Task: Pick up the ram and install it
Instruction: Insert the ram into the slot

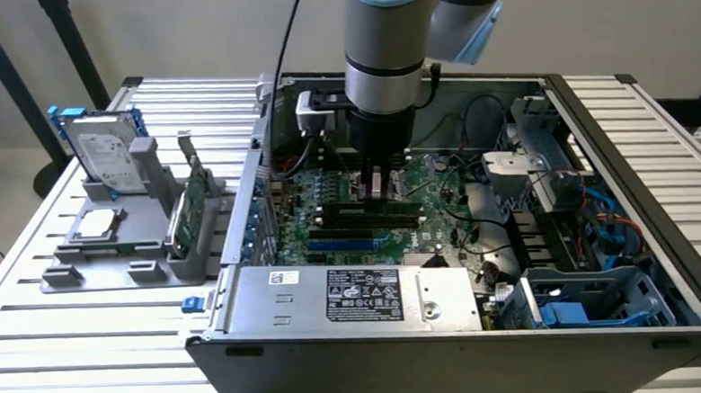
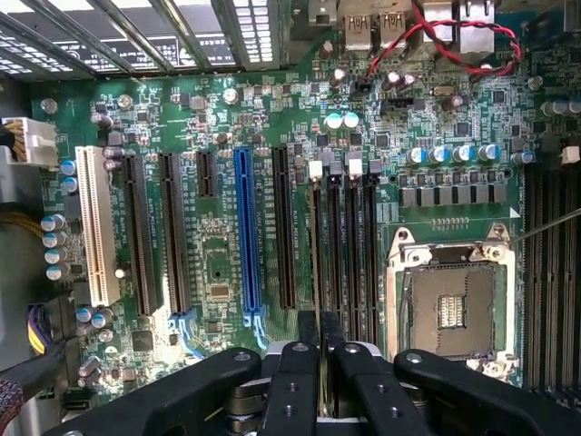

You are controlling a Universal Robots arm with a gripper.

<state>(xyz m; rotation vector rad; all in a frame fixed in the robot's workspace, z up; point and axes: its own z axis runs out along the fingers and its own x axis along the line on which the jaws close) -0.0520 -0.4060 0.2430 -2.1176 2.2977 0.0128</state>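
My gripper [image 1: 377, 193] hangs inside the open computer case, straight above the motherboard's [image 1: 326, 189] long black memory slots [image 1: 370, 218]. Its fingers [image 2: 304, 363] stand close together, shut on the ram [image 2: 319, 320], which the wrist view shows edge-on as a thin dark strip between them. That strip runs in line with the outermost of the black slots [image 2: 316, 245], the one on the blue connector's side. In the exterior view the ram [image 1: 377, 182] is a long dark board seen broadside under the fingertips, just above the slots. I cannot tell whether its lower edge touches the slot.
The bare CPU socket [image 2: 449, 304] lies beside the slots. Cables [image 1: 484, 216] and a drive cage [image 1: 552, 145] fill the case on the exterior view's right. The power supply [image 1: 356, 295] sits at the front. Outside the case, a grey holder [image 1: 126, 253] carries a hard drive [image 1: 106, 155], a chip and a bracketed green card [image 1: 189, 209].
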